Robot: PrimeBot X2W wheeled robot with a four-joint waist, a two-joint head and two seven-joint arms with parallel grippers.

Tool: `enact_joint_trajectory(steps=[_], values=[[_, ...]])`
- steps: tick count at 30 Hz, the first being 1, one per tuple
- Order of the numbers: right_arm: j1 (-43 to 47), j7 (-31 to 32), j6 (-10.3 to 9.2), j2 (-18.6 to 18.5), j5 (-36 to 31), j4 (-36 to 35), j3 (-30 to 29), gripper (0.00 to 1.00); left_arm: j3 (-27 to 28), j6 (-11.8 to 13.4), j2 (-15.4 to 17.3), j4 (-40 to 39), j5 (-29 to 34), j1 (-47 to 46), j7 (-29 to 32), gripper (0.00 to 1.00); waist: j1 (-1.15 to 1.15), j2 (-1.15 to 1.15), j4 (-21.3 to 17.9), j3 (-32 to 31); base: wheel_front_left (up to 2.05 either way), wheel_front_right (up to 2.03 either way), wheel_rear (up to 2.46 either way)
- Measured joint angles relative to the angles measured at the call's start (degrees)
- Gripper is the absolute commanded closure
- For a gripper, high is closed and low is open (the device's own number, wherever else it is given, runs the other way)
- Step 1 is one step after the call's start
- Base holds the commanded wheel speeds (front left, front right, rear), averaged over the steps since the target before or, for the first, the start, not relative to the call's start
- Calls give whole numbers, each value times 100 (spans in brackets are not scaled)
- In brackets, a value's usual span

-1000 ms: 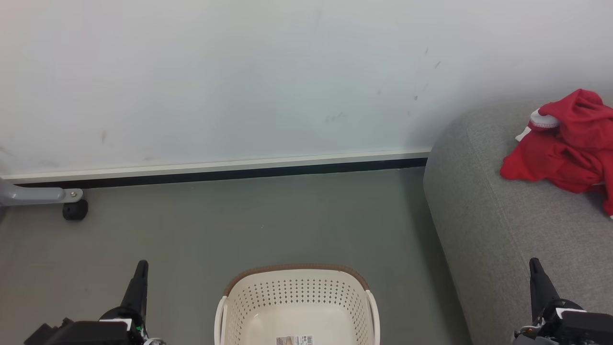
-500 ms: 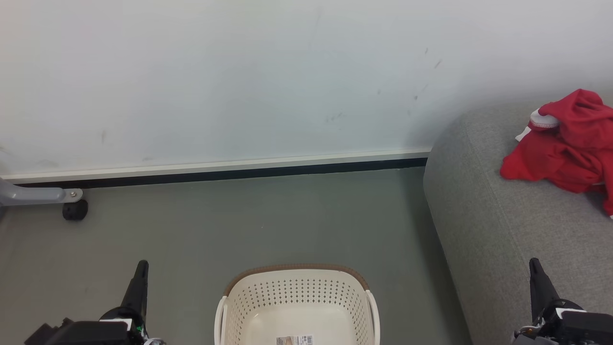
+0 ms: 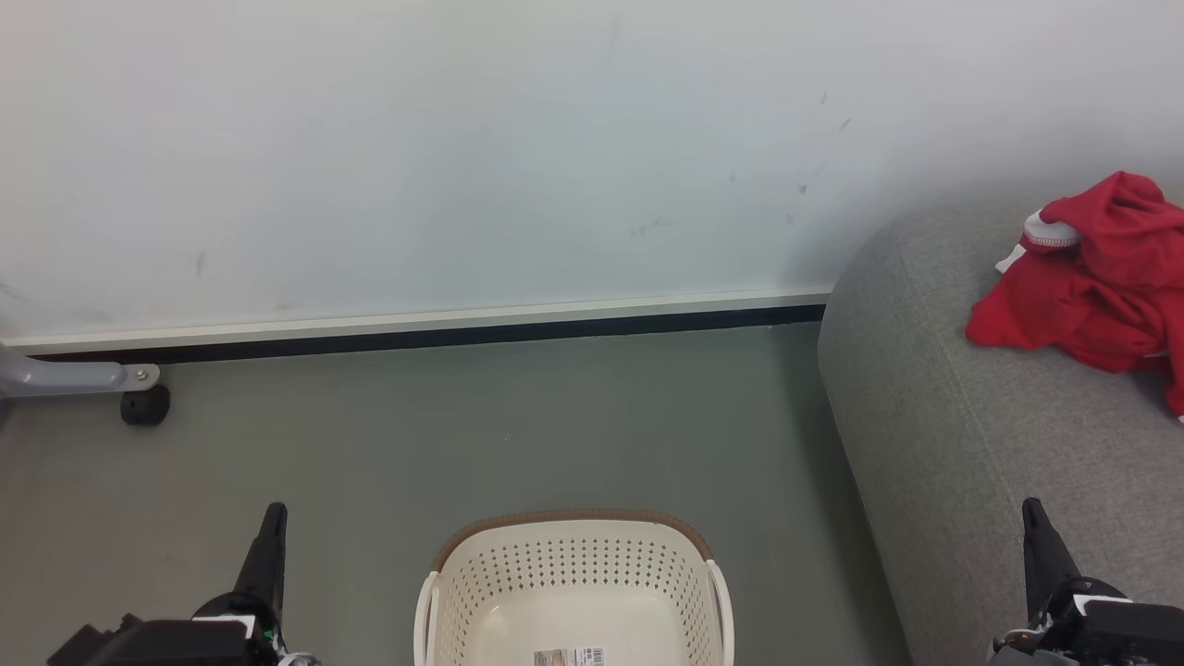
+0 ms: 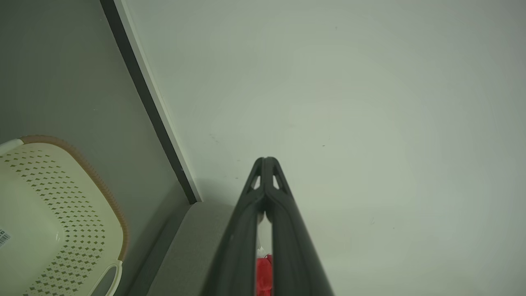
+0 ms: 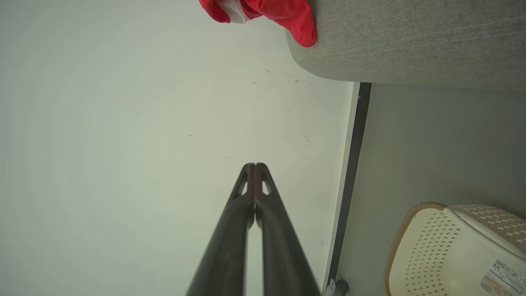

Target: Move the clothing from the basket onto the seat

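Red clothing [image 3: 1091, 282] with white striped trim lies in a heap on the grey seat [image 3: 971, 435] at the right. The cream basket [image 3: 573, 592] with a brown rim stands on the floor at bottom centre; I see only its label inside. My left gripper [image 3: 274, 511] is shut at the lower left, left of the basket, holding nothing. My right gripper [image 3: 1032, 507] is shut at the lower right, over the seat's front. The wrist views show shut tips of the left gripper [image 4: 266, 160] and right gripper [image 5: 254, 165], the basket [image 4: 53, 213] [image 5: 448, 246], the seat [image 5: 411, 41] and clothing [image 5: 267, 10].
A white wall [image 3: 416, 157] with a pale skirting and dark strip runs behind the grey floor [image 3: 509, 425]. A grey metal leg with a black caster [image 3: 143, 404] stands at the far left by the wall.
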Motion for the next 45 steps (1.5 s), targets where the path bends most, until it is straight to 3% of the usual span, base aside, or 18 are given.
enact_joint_trajectory(steps=[45], values=[[0,0,0,1,1,0,1,100,0,0,-1,20,0,0,0,100,0,0,0,0,0,0,0]])
